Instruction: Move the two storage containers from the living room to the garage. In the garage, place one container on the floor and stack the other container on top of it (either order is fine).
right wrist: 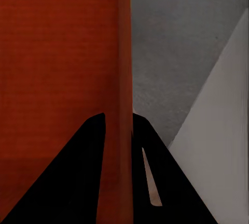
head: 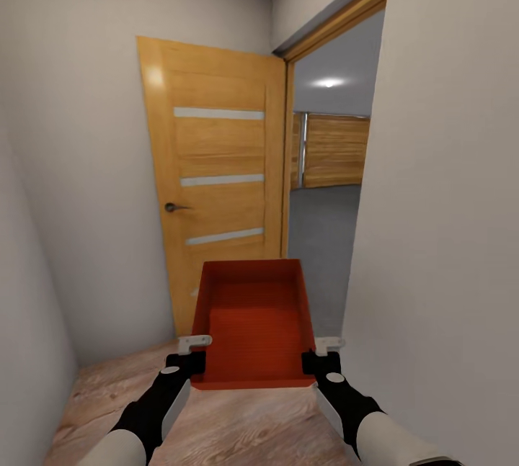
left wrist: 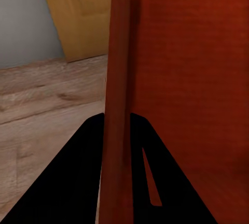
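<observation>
Container: we see one orange-red rectangular open-topped plastic bin with smooth walls point(head: 254, 325) carried in the air between both arms, ahead of the trunk, over the light wood plank floor point(head: 238, 423).
Left gripper point(head: 189, 359): its black fingers point(left wrist: 78, 177) straddle the bin's left side wall near the near corner, clenched on that wall.
Right gripper point(head: 323, 361): its fingers point(right wrist: 161, 182) sit either side of the right side wall, clamped on it likewise.
Head view: we make out the narrow hallway, an orange wooden door with three pale glass strips point(head: 216, 185) swung open against the white left wall, and beyond the doorway point(head: 328, 185) a dark grey floor point(head: 321, 235) and wood-panelled far wall.
Left wrist view: planks and the door's lower corner lie beside the bin.
Right wrist view: grey floor and a slanting white wall edge point(right wrist: 218, 146) lie past the bin's rim.
Room: the doorway opening stands ahead and to the right; the white wall on the right point(head: 440, 235) is near the right arm, the door leaf near the bin's far left corner.
</observation>
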Motion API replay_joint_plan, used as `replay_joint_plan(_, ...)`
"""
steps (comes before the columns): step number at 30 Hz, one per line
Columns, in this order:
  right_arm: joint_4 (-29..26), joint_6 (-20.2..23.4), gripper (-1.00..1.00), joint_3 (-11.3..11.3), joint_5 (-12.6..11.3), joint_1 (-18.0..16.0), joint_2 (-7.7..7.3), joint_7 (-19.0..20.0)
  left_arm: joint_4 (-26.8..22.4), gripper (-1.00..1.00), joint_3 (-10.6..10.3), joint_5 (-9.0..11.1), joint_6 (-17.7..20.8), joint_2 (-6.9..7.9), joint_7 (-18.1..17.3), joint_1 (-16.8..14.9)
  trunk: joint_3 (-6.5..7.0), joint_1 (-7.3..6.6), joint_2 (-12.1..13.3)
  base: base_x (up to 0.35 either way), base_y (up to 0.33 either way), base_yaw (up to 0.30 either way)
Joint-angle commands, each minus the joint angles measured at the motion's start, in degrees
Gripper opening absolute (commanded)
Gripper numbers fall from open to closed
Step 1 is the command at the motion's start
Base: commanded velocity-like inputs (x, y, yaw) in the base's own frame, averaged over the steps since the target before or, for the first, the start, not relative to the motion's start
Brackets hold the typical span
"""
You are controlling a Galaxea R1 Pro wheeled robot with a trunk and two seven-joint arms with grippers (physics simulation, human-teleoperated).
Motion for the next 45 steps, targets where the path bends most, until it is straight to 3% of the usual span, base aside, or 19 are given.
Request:
replay_joint_plan(1, 0.18, -0.25, -1.0, -3.13, -0.51, -0.08, -0.09, -5.42, -0.3, -1.0, 0.47, -0.79, -1.97, 0.12, 1.44, -0.01, -0.08, 0.03, -0.06, 0.223, 0.229, -0.287)
replay_joint_plan(20, 0.18, -0.22, -1.0, -3.13, -0.74, -0.08, -0.02, -5.41, -0.27, -1.0, 0.45, -0.81, -1.97, 0.13, 1.44, -0.01, -0.08, 0.03, -0.06, 0.226, 0.231, -0.069)
replay_joint_plan(37, 0.18, -0.25, -1.0, -3.13, -0.77, -0.08, 0.0, -5.33, -0.55, -1.0, 0.47, -0.85, -2.01, 0.13, 1.44, -0.01, -0.08, 0.03, -0.06, 0.241, 0.227, -0.236)
replay_joint_plan(45, 0.18, -0.21, -1.0, -3.13, -0.77, -0.08, 0.0, -5.33, -0.78, -1.0, 0.49, -0.84, -2.04, 0.07, 1.44, -0.01, -0.08, 0.03, -0.06, 0.06, 0.047, -0.246)
